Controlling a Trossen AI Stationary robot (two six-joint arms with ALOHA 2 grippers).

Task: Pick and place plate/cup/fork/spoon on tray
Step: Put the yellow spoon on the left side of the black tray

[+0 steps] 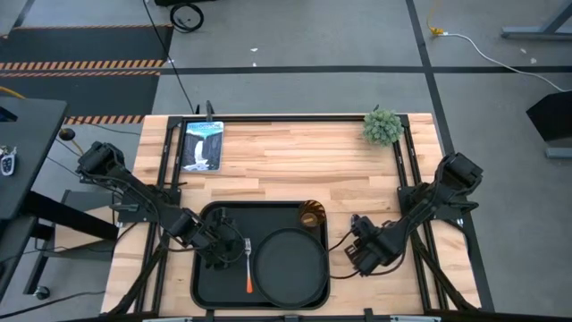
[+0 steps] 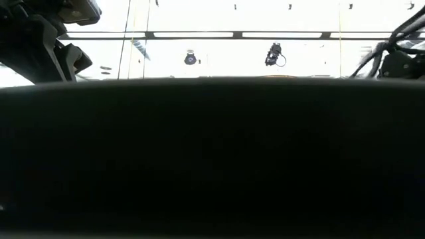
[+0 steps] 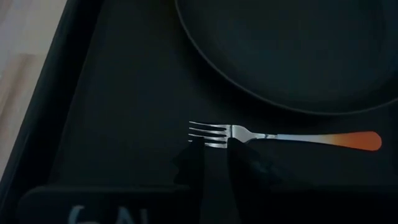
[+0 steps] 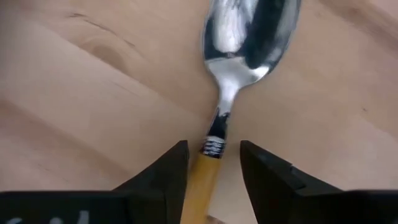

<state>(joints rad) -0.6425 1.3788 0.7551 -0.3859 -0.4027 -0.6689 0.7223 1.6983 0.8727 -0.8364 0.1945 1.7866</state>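
The black tray [image 1: 214,286] lies at the table's near edge and fills the low view [image 2: 212,159]. On it sit the round black plate [image 1: 289,266], the amber cup [image 1: 311,216] at its far right corner, and the fork [image 3: 280,137], lying flat left of the plate. My left gripper [image 3: 214,155] is open just above the fork's pronged head. My right gripper [image 4: 214,165] is open low over the wood right of the tray. Its fingers stand on either side of the spoon's [image 4: 249,31] yellow handle. My right gripper has the spoon's handle [image 4: 202,177], close to the neck, between its open fingers, which lie along the spoon. The handle lies close against one finger [image 4: 171,171], and a gap shows before the other. I cannot tell whether it touches.
A small green plant [image 1: 382,126] stands at the far right corner. A picture card [image 1: 202,145] lies at the far left. Bare wood lies between them and the tray. Cables run along the right side of the table.
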